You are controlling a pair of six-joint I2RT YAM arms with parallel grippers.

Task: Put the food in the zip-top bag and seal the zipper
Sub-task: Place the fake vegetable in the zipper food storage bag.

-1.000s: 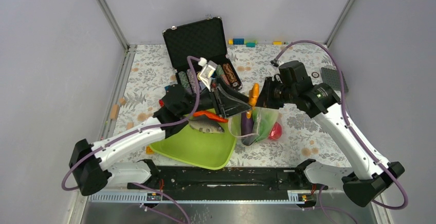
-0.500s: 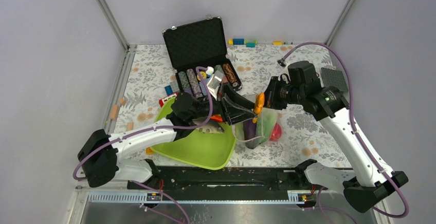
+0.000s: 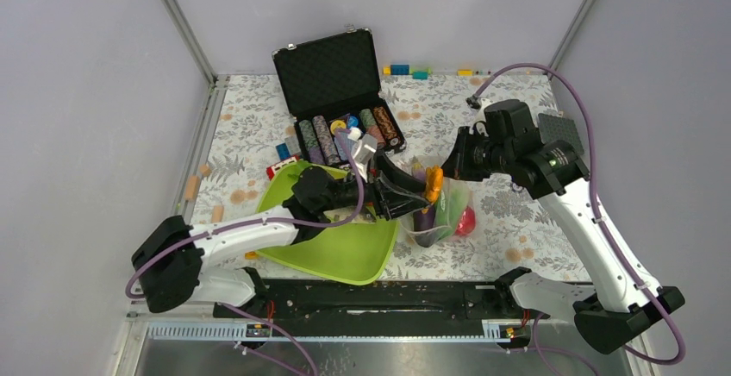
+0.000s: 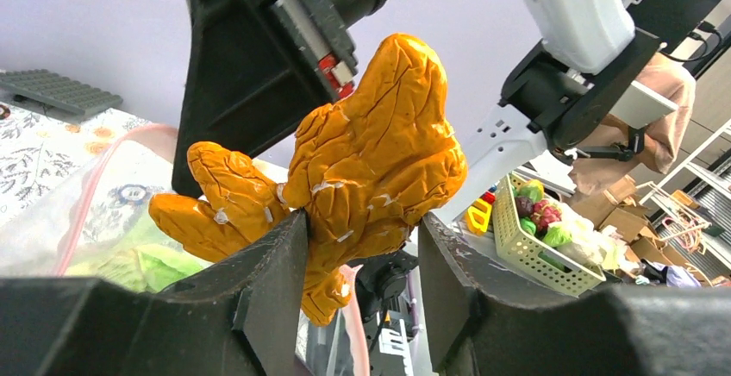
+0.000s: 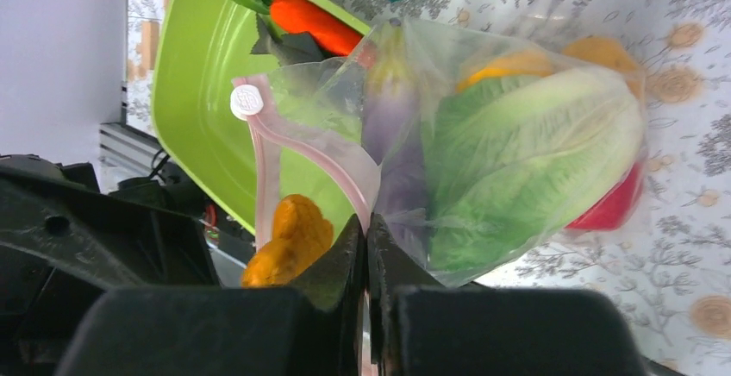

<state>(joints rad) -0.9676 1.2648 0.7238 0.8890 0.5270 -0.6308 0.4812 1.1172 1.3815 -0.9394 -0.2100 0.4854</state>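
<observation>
Clamping a wrinkled orange toy fruit (image 4: 371, 143) in the left pincer (image 4: 360, 242), just beside the mouth of the clear crinkly plastic bag (image 3: 448, 209). Pinching the bag's pale pink zipper strip (image 5: 297, 147) in the closed right pincer (image 5: 366, 251). Bag at three o'clock from the lime-green plastic tray (image 3: 336, 251).

An open black case (image 3: 328, 70) holding rows of poker chips (image 3: 321, 139) sits at the back of a floral counter (image 3: 509, 221), a lime-green tray (image 3: 345, 255) near the front, coloured blocks (image 3: 409, 71) along its far edge.
</observation>
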